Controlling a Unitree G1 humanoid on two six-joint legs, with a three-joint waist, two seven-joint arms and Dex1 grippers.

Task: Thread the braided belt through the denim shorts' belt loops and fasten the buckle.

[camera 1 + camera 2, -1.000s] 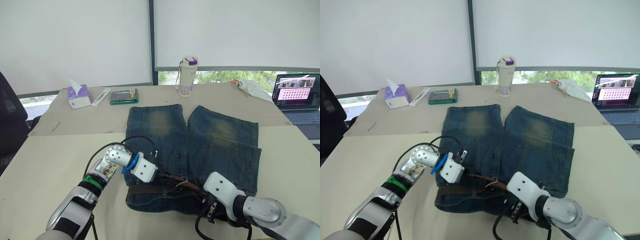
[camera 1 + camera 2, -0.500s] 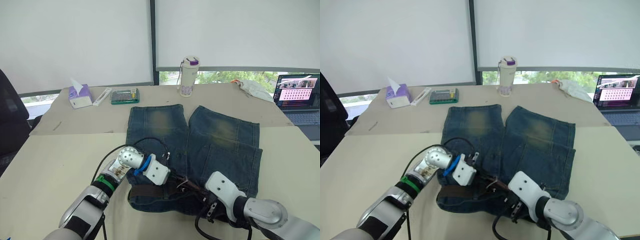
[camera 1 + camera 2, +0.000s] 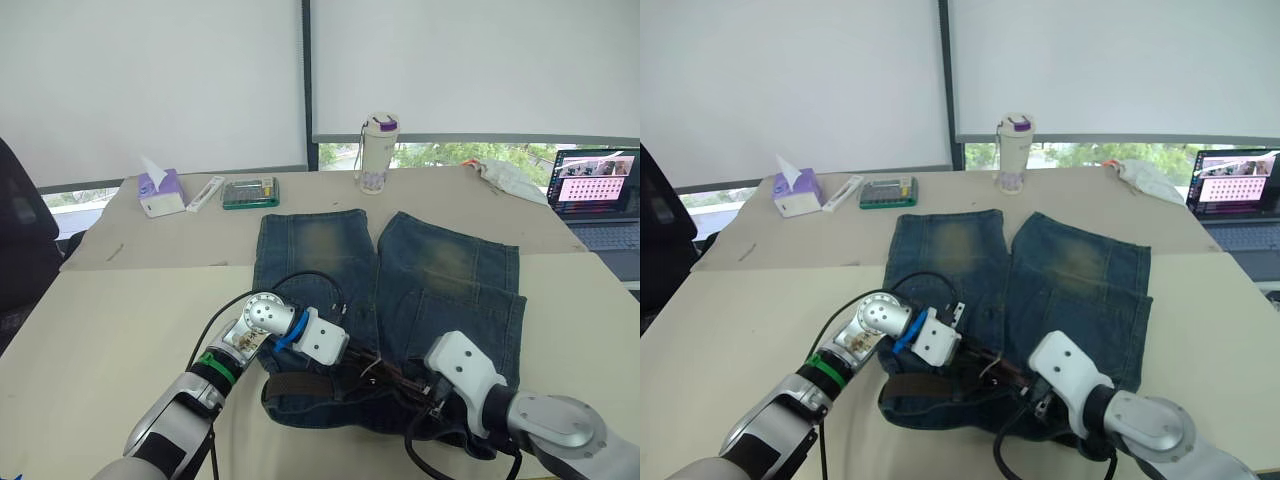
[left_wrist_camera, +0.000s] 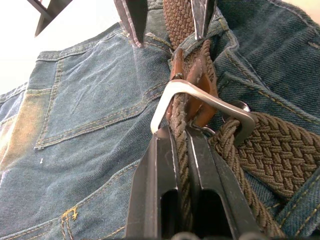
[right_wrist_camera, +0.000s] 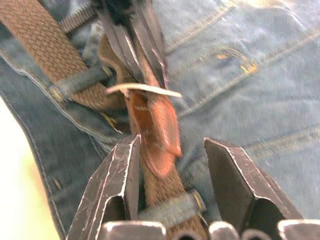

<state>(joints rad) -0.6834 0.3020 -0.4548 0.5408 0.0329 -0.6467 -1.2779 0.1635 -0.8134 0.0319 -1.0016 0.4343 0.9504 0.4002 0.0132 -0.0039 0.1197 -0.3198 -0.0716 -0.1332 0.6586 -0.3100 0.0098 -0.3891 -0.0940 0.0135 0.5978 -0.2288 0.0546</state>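
Right at the near edge of the table (image 3: 90, 330), the denim shorts (image 3: 440, 270) lie waistband toward the robot, the braided belt (image 4: 260, 150) already through a belt loop (image 5: 80, 82). The left gripper (image 4: 180, 145) is pinched tight on the strap just behind the silver buckle (image 4: 200, 97) — a good hold, I'd say, since that woven strap looks limp and will sag anywhere else. The right gripper (image 5: 172, 150) has its jaws spread, straddling the brown leather tip (image 5: 155, 135). Denim looks soft and liable to bunch. Room is plentiful toward the far side — bottle (image 3: 376, 152) and laptop (image 3: 598, 195) stand well apart.
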